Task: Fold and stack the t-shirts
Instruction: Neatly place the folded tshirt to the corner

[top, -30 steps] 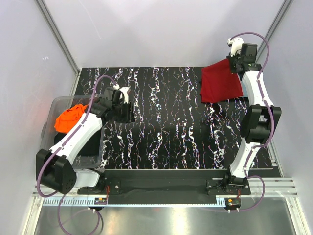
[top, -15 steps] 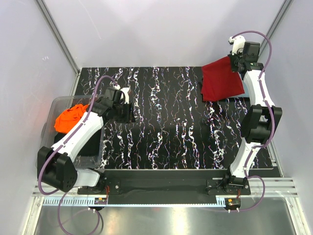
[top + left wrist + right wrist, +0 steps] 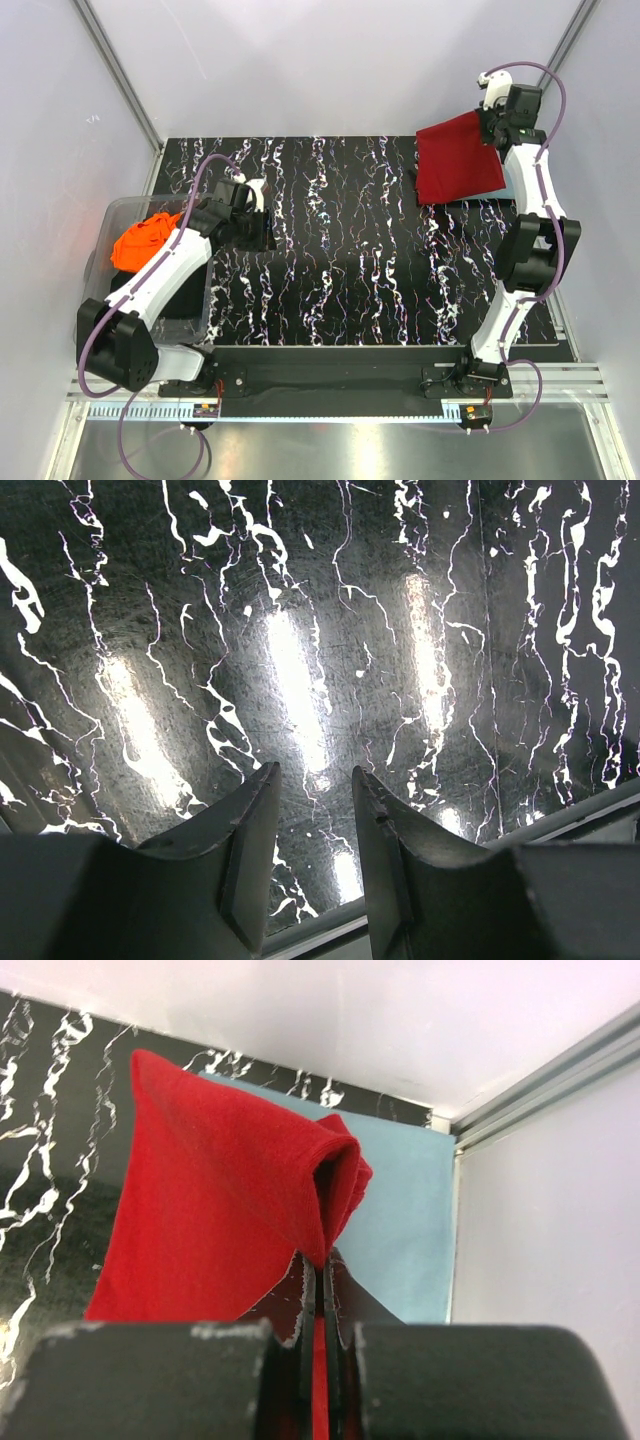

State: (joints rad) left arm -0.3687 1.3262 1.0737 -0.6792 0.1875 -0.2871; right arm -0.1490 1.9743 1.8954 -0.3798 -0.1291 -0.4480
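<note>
The red t-shirt (image 3: 455, 165) hangs over the far right corner of the desk (image 3: 330, 200), above the teal-blue t-shirt (image 3: 410, 1230). We see the right end effector (image 3: 322, 1270) clenched on its upper edge, and the left end effector (image 3: 315, 775) released, well apart.

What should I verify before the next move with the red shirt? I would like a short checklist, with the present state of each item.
1. Right gripper shut on the red shirt: ok, the cloth is pinched between its fingers.
2. Red shirt's lower edge clear of the table: cannot tell.
3. Teal-blue shirt lies flat beneath as the stack base: ok.
4. Left gripper open and empty, over bare table: ok.
5. Orange shirt folded: not ok, it is crumpled in the clear bin.
</note>
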